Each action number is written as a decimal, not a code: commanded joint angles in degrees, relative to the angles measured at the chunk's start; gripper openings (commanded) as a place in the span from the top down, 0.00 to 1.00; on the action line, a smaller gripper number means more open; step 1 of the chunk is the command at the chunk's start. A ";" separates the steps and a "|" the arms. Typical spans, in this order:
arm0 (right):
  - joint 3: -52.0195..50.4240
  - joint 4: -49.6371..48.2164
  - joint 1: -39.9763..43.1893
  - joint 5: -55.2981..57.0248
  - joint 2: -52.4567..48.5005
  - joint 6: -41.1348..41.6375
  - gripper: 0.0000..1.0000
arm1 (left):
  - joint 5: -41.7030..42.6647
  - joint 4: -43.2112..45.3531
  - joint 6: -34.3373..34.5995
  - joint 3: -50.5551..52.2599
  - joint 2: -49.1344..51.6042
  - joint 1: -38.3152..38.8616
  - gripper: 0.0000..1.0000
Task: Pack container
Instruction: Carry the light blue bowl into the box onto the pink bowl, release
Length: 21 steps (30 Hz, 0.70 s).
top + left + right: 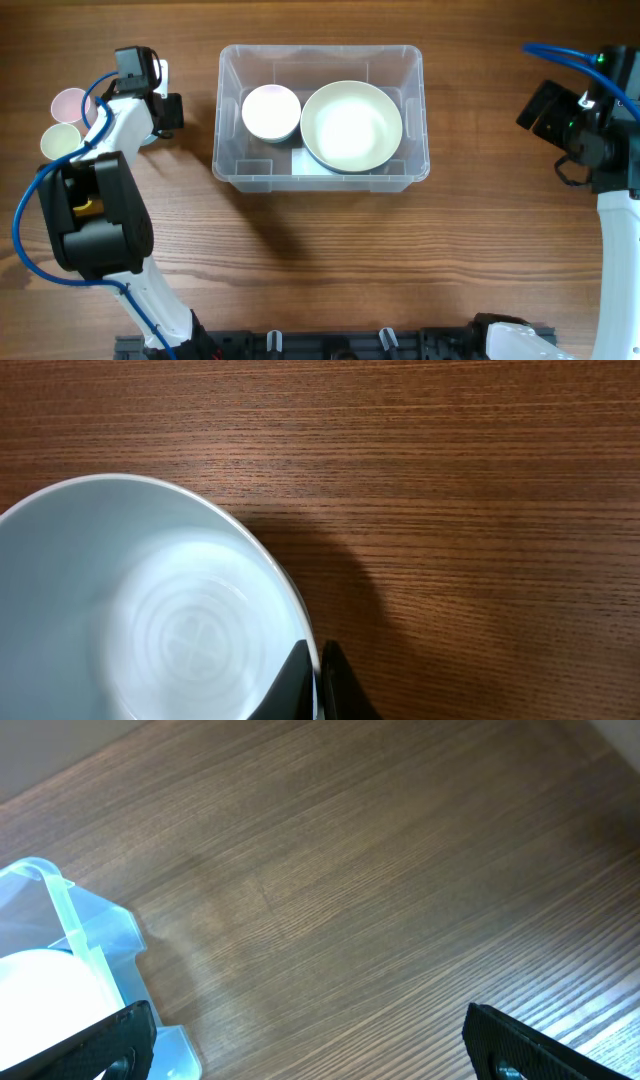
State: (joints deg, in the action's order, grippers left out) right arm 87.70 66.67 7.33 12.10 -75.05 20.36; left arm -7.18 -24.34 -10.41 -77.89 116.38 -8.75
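A wooden table (320,250) seen from above, with a robot arm at each side. The container (320,170) sits in the middle of the table, towards the far side, long edge running left to right. It is a clear bin and stands upright. Inside it, a small bowl (270,112) lies at the left and a big bowl (351,125) at the right, side by side and both open side up.

Left of the container, the left gripper (318,660) points down at the table. Its wrist view shows its two dark fingers (293,682) clenched on the rim of a pale bowl (130,620) — one finger inside the rim, one outside. That bowl stands on the wood, open side up, apart from the container. From above the arm hides most of it.

Further left, at the table's edge, stand a pink cup (68,102) and a pale green cup (58,141), close together.

The right gripper (310,1020) is well to the right of the container, its fingers spread wide and grasping nothing — only bare wood lies between them. Its wrist view catches one corner of the container at the lower left.
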 commanded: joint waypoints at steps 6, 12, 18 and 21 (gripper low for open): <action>1.07 -0.17 0.15 0.96 -0.50 0.68 0.00 | 0.70 -0.33 -0.13 -1.03 -6.88 3.37 0.96; 1.07 -0.17 0.15 0.96 -0.50 0.68 0.00 | 0.70 -1.11 -0.11 -1.38 -20.87 10.19 0.96; 1.07 -0.17 0.15 0.96 -0.50 0.66 0.00 | 0.72 -4.31 -0.09 -1.38 -31.04 19.43 0.96; 1.07 -0.17 0.15 0.96 -0.50 0.68 0.01 | 0.70 -6.49 -0.11 -1.38 -33.29 24.50 0.96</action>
State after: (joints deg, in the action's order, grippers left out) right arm 87.70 66.67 7.33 12.08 -75.05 20.36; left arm -7.14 -28.82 -10.41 -78.74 85.19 10.81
